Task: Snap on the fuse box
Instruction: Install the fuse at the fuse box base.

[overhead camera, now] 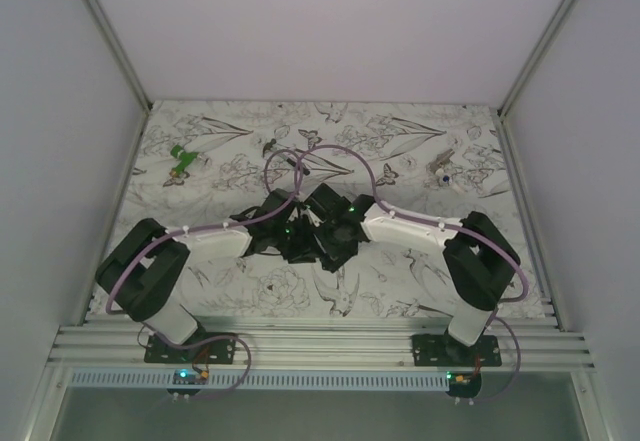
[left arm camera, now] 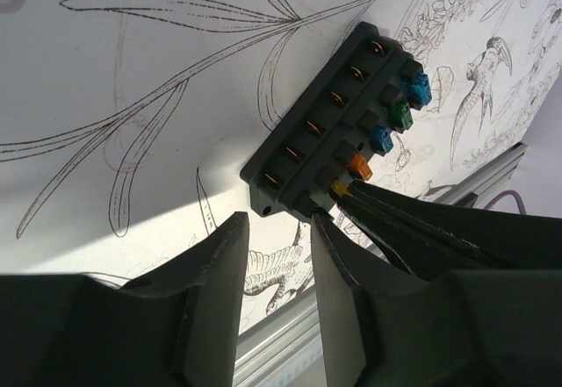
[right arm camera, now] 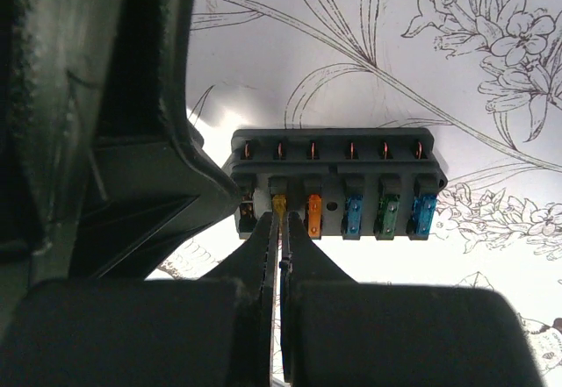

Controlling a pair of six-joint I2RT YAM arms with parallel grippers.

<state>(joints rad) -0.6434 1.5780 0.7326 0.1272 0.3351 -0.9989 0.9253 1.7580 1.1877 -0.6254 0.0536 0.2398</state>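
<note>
— Jaws report: right jaws clenched on the yellow fuse [right arm camera: 279,204], at its slot in the fuse box [right arm camera: 351,152] on the worktop [right arm camera: 290,62]; left jaws released, beside the box's end.
— Seating step, I'd judge. Next: push straight until it snaps.

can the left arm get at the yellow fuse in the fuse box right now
Probably not. The right end effector looks closed on the yellow fuse and blocks the approach from that side, while the left end effector sits open at one end of the fuse box.
</note>
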